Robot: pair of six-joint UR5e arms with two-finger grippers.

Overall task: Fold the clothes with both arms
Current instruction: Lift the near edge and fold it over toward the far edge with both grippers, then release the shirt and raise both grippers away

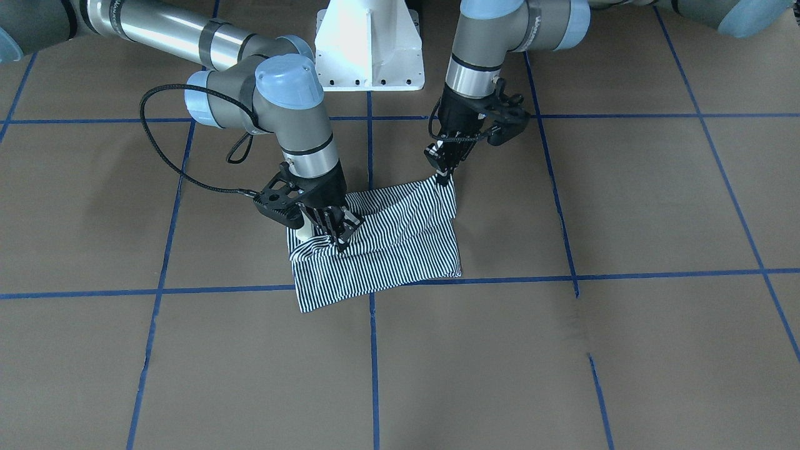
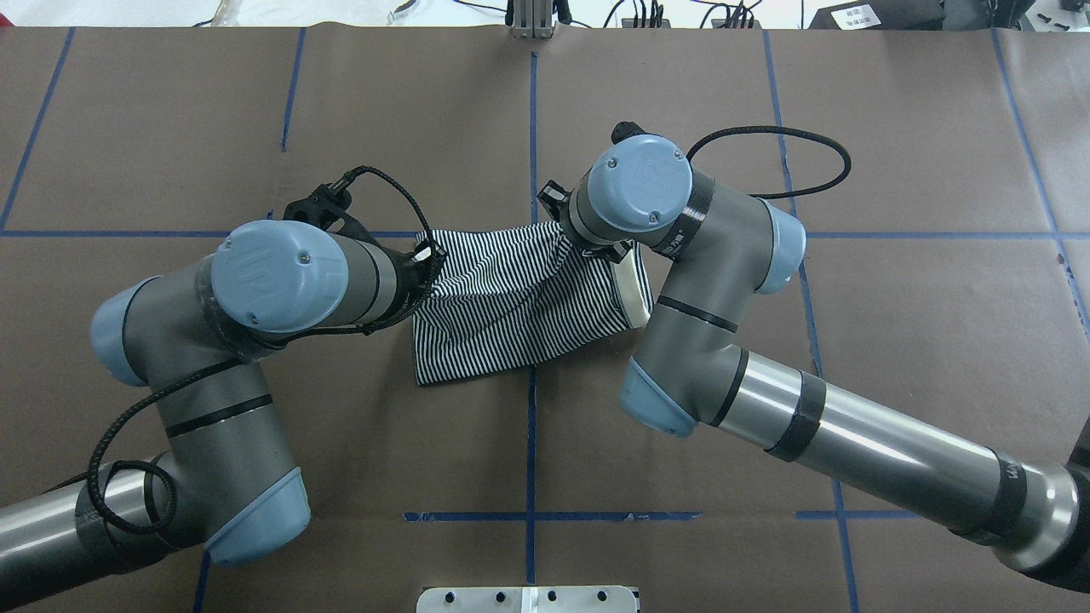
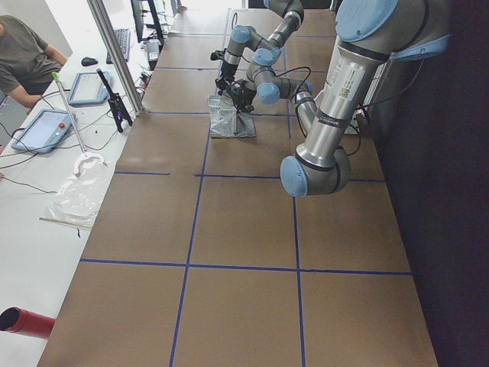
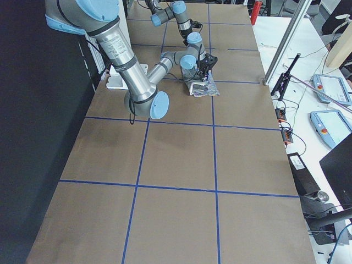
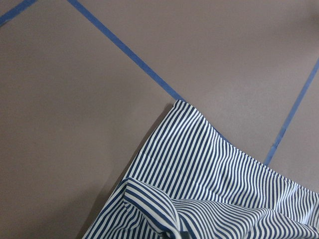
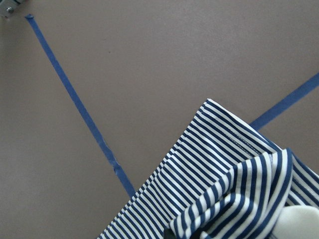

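Observation:
The striped polo shirt [image 1: 400, 240] lies folded into a small rectangle at the table's middle; it also shows in the overhead view [image 2: 502, 306]. Its cream collar [image 2: 631, 288] peeks out at the end by my right arm. My left gripper [image 1: 445, 174] is shut on the shirt's upper corner and lifts it slightly. My right gripper [image 1: 340, 240] is shut on bunched cloth at the collar end. In the overhead view the left gripper [image 2: 423, 260] pinches the shirt's edge, and the right gripper is hidden under its wrist. Both wrist views show striped cloth [image 5: 214, 189] [image 6: 234, 194] close up.
The white pedestal base [image 1: 369, 50] stands behind the shirt. Blue tape lines [image 1: 375, 350] grid the brown table. An operator [image 3: 23, 53] and tablets [image 3: 42, 130] are at a side bench beyond the table's far edge.

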